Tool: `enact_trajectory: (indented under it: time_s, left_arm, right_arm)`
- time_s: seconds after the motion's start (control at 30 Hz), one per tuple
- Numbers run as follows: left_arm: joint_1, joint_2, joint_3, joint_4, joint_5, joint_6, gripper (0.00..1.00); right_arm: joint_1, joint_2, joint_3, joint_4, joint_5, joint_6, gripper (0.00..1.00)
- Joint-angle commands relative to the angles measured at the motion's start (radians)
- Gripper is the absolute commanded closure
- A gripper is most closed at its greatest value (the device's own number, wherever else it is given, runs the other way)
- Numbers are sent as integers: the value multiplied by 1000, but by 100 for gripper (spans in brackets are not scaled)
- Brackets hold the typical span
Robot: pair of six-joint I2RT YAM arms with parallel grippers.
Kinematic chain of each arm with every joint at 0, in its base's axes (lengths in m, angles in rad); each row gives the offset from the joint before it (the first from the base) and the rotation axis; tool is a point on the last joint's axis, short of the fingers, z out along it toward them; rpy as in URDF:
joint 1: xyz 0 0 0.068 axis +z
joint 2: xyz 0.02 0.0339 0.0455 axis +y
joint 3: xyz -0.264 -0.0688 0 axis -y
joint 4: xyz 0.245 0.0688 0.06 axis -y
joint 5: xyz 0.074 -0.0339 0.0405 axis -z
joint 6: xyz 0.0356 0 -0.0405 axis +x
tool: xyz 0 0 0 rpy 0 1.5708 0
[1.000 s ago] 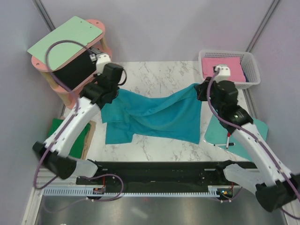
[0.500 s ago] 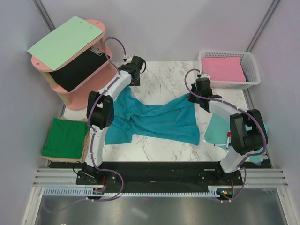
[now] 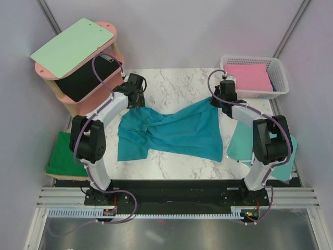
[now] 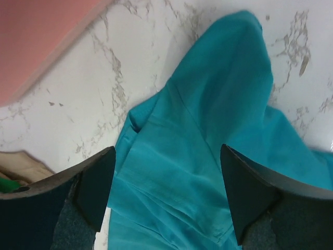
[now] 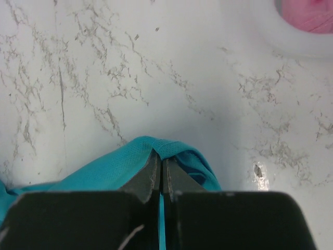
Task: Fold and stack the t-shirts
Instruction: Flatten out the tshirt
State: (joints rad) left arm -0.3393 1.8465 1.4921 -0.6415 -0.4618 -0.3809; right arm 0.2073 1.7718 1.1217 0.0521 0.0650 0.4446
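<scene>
Top external view: the soft teal-blue t-shirt [image 3: 171, 130] lies rumpled on the veined marble table [image 3: 177, 83], spreading-out apparently in hand. The right gripper [image 5: 160, 162] pinches its 1 o'clock corner shut; the left gripper [image 4: 166, 172] hangs wide open over the 10 o'clock corner, where a grip seems needed next to pull the creased cloth flat.

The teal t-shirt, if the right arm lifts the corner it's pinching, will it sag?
Probably: the teal t-shirt lies rumpled in soft folds, so it looks floppy. Likely light, since the right gripper holds it by a thin pinch. The rest may drag across the smooth marble table.
</scene>
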Motion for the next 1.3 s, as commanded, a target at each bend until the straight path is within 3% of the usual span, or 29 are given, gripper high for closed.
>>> enact_trajectory:
  time_s: [0.0,0.5,0.63,1.07,1.13,1.17,1.2,1.27]
  left_arm:
    - [5,-92,-140,118,97,-21,14]
    - [5,-139,-357,275,184,-49,22]
    - [5,-92,-363,284,187,-61,31]
    - [5,-30,-398,264,89,-98,25]
    - [5,-14,-395,267,92,-101,32]
    - [5,-3,-389,267,94,-102,40]
    - [5,9,-386,267,94,-101,71]
    - [5,10,-375,263,89,-101,93]
  right_arm:
    - [-37,52,93,28,12,40,100]
    - [-85,140,185,-11,44,57,100]
    - [-89,146,184,-8,22,60,100]
    - [-91,140,161,2,-24,66,100]
    - [-91,138,159,2,-30,68,100]
    - [-91,138,161,2,-30,69,100]
    - [-91,137,159,2,-34,68,100]
    - [-91,133,156,3,-37,69,100]
